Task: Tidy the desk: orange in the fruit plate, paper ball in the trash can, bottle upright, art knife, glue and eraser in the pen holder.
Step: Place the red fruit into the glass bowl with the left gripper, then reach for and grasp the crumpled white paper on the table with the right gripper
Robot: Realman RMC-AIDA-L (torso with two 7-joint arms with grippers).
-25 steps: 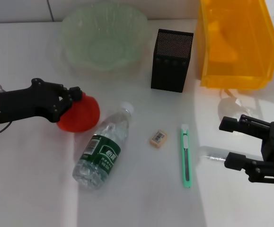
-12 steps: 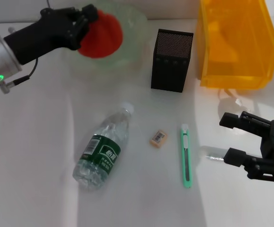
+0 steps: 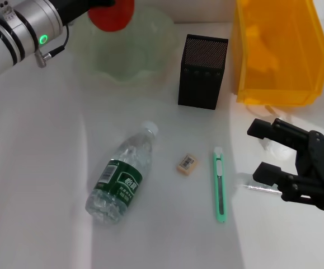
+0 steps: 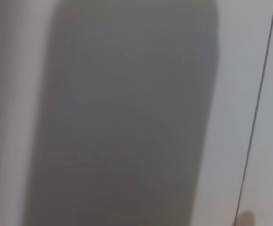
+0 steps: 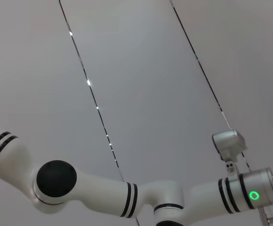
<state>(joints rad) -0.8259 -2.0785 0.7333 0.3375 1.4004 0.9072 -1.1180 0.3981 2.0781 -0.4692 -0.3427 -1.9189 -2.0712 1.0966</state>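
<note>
Up top, the left claw [image 3: 101, 4] grips the orange [image 3: 112, 15] over the fruit plate [image 3: 150, 50]; right claw [image 3: 273, 150] gapes.

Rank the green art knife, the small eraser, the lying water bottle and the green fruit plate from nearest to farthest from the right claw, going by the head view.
Measured from the right claw, open low on the robot's right:
1. Green art knife, just beside the claw toward the middle.
2. Small tan eraser, centre of the table.
3. Clear plastic water bottle, lying further left.
4. Translucent green fruit plate, far back left.
</note>
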